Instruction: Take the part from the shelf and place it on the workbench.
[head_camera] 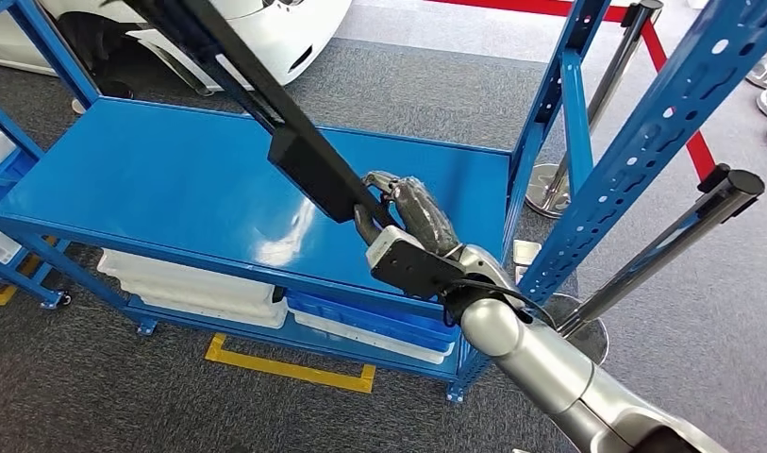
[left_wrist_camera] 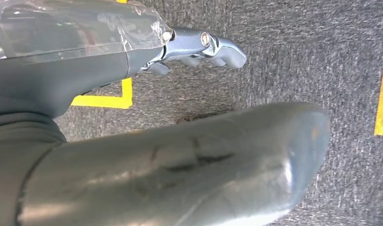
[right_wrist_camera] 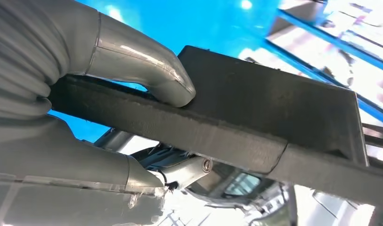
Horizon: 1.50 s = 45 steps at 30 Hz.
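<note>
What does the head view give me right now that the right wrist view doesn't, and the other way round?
Head view alone: the right arm reaching over the blue shelf, white bins on the lower level, yellow floor tape, a red barrier belt and a long stretch of the long black part, which rises up and to the left.
Right wrist view alone: the contact up close, with the thumb pressed on the part's flat face and the fingers underneath.
Both: the right hand gripping the part above the blue shelf surface.
</note>
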Tool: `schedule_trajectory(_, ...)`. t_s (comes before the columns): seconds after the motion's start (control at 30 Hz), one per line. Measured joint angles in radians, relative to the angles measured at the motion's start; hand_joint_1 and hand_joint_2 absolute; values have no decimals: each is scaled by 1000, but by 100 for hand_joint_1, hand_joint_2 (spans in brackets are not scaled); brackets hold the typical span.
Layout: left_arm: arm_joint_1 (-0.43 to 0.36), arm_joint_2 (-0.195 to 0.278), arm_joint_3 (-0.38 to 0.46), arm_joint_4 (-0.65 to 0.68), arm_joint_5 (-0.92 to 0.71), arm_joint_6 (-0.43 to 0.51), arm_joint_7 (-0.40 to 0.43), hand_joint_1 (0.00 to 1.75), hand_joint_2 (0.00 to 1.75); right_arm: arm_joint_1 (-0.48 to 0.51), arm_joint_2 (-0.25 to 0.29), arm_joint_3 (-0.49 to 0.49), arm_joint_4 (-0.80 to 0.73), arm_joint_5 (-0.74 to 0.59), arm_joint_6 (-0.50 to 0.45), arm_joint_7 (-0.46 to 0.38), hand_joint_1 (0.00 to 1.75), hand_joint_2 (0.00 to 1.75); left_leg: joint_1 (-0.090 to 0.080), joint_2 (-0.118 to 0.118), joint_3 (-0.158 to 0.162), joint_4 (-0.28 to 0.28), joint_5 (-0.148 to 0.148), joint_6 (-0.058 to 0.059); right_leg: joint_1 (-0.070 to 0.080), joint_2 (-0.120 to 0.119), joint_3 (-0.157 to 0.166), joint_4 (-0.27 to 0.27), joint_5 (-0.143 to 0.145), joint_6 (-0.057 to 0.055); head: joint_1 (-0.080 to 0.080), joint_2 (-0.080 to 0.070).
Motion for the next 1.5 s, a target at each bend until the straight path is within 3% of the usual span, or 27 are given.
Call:
schedule_trajectory(0.17,0,0,4,0,4,3,-7,0,0,22,-17,-22,-71,-24,-5,-16,175,175,0,0,0,0,0,0,0,0,0,0,0,0,0,0)
schedule_trajectory(0.37,0,0,22,0,24,8,-36,0,0,94,-28,-61,-193,-135,-38,-118,175,175,0,0,0,0,0,0,0,0,0,0,0,0,0,0)
schedule_trajectory(0.5,0,0,31,0,28,6,-39,0,175,165,-29,-78,-282,-168,-45,-181,175,175,0,0,-1,0,-1,-1,0,0,0,0,0,0,0,0)
schedule_trajectory(0.9,-1,0,44,0,6,7,-82,0,175,275,-23,-114,-385,-183,-57,-229,175,175,0,0,-1,0,0,-1,0,0,0,0,0,0,0,0)
schedule_trajectory(1.5,-1,0,68,0,37,-4,-164,0,175,312,-18,-143,-408,-153,-53,-240,175,175,0,0,-1,0,0,-1,0,0,0,0,0,0,0,0)
